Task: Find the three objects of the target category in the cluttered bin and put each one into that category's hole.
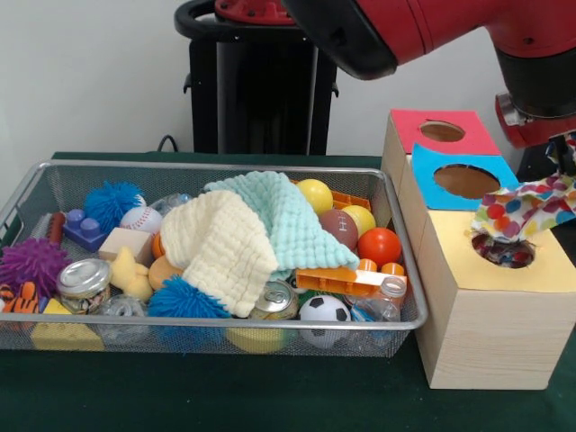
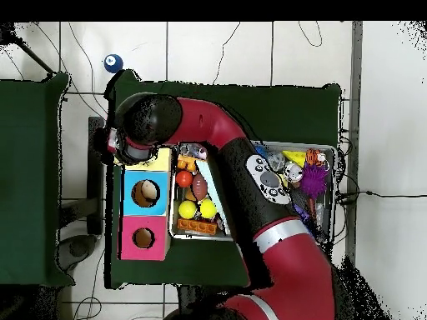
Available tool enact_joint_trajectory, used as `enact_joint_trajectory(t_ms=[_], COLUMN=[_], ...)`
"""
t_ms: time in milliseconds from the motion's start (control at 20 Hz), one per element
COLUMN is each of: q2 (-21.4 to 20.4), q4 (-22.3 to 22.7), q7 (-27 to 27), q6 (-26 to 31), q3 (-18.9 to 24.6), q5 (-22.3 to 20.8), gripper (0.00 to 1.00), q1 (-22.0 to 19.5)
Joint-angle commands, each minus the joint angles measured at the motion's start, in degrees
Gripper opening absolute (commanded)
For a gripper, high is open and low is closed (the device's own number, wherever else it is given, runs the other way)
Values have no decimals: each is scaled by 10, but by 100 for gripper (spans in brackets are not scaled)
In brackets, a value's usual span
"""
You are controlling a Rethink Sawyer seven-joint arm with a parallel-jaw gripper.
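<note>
A polka-dot cloth [image 1: 526, 205] hangs over the yellow-topped block [image 1: 540, 265] of the wooden box, its lower end tucked into that block's hole [image 1: 502, 254]. My gripper [image 1: 565, 166] is just above the cloth's upper right end and looks shut on it. In the wire bin [image 1: 216, 166] a pale yellow knitted cloth [image 1: 220, 243] lies across a mint green one [image 1: 283, 216], on top of the clutter. In the overhead view my arm [image 2: 225, 142] covers the yellow block and hides the gripper.
Blue-topped [image 1: 463, 180] and red-topped [image 1: 441, 132] blocks with round holes stand behind the yellow one. The bin also holds balls, cans, spiky toys, building bricks and a bottle. The arm spans the bin [image 2: 321, 150] in the overhead view.
</note>
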Motion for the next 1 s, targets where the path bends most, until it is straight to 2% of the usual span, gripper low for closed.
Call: enact_joint_trajectory(t_ms=[50, 300, 600, 1000], q2=[9, 22, 34, 22], q4=[78, 91, 100, 77], q7=[-10, -20, -44, -43], q6=[-103, -147, -199, -154], q3=[42, 67, 91, 71], q5=[16, 17, -3, -19], gripper=[0, 0, 0, 0], q1=[-19, -32, -53, -46])
